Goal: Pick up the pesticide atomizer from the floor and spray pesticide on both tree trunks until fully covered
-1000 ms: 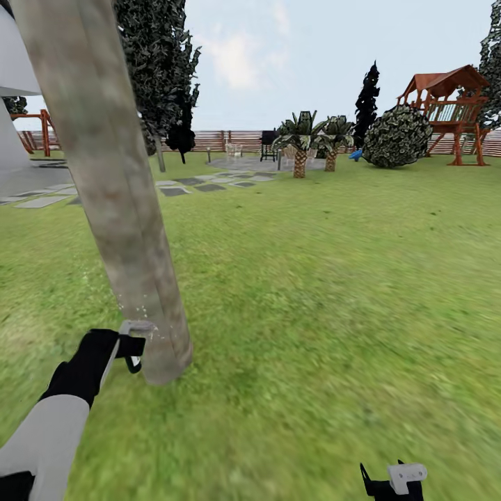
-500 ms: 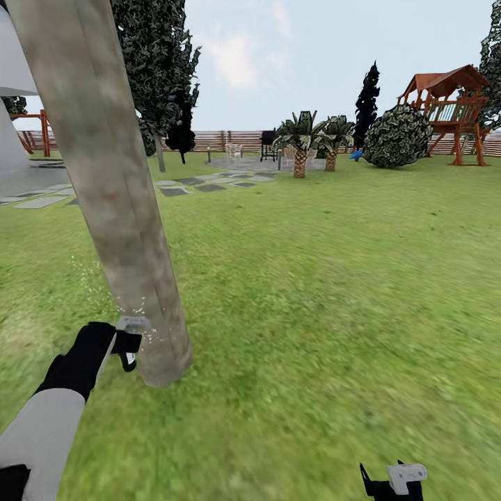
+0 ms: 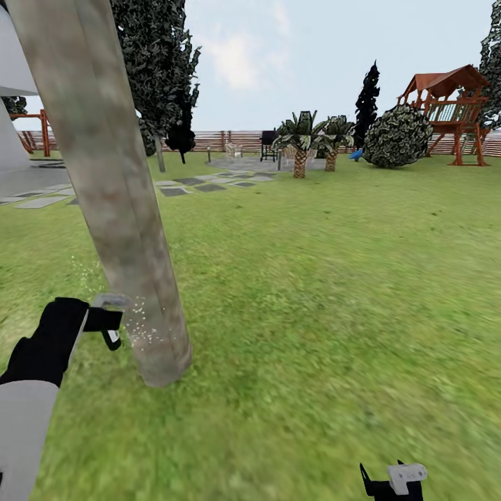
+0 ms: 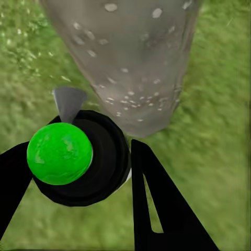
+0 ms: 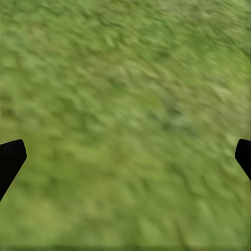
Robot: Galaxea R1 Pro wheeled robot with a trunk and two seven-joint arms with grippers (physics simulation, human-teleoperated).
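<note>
Whitish pesticide (image 3: 142, 323) speckles dot the low tree trunk (image 3: 111, 202), whose top is cut off. The left gripper (image 4: 78, 172) pinches the pesticide atomizer (image 4: 73, 157) just left of it. The right gripper (image 5: 125, 157), fingertips barely visible, is spread over grass (image 5: 125, 94).

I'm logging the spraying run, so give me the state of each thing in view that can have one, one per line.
Left claw: shut on the pesticide atomizer, held beside the trunk's base.
Pesticide atomizer: gripped, nozzle pointing at the trunk.
Tree trunk: standing on the grass, whitish pesticide speckles on its lower part; higher up looks bare.
Right claw: open, holding nothing, over grass.
</note>
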